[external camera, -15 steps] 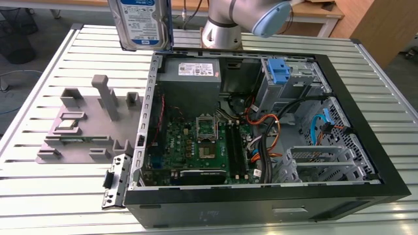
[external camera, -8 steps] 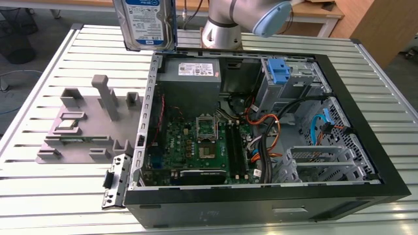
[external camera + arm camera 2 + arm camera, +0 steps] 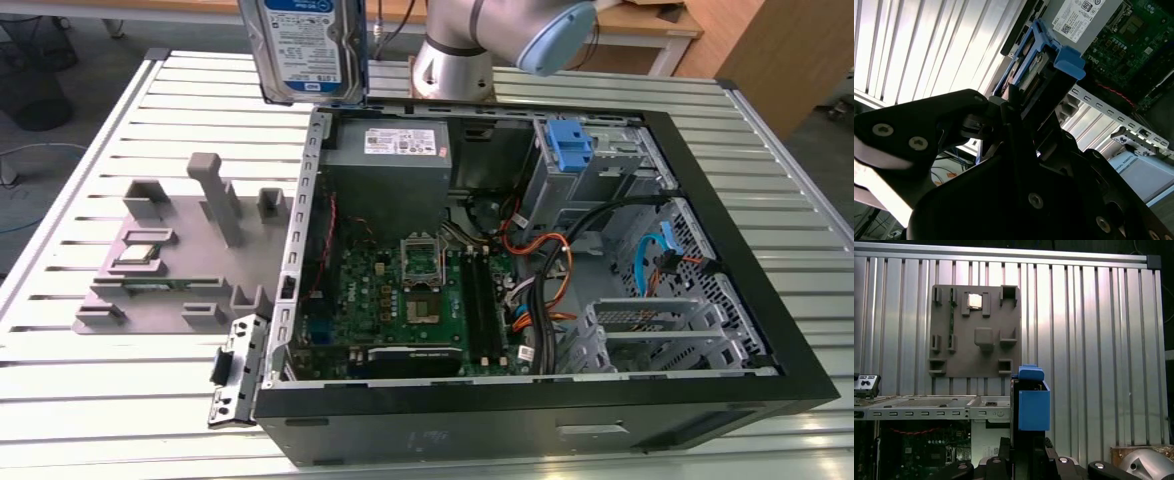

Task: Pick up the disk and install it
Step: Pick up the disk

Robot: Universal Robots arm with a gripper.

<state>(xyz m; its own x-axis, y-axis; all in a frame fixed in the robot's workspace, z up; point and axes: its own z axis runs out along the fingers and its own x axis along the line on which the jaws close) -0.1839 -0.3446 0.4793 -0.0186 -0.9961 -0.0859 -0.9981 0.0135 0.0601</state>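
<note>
My gripper [image 3: 1014,107] clamped on disk [image 3: 310,50], held aloft upper left of exterior view; carry step, not yet seated in open case [image 3: 534,397]

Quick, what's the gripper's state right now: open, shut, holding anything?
Gripper: shut on the disk, which it holds up on edge in the air.

The disk [image 3: 304,50] shows silvery metal under a glossy label, framed by a smooth blue plastic bracket [image 3: 1033,405]. The table [image 3: 94,400] is ribbed matt metal; the fixture [image 3: 174,270], matt grey plastic.
</note>
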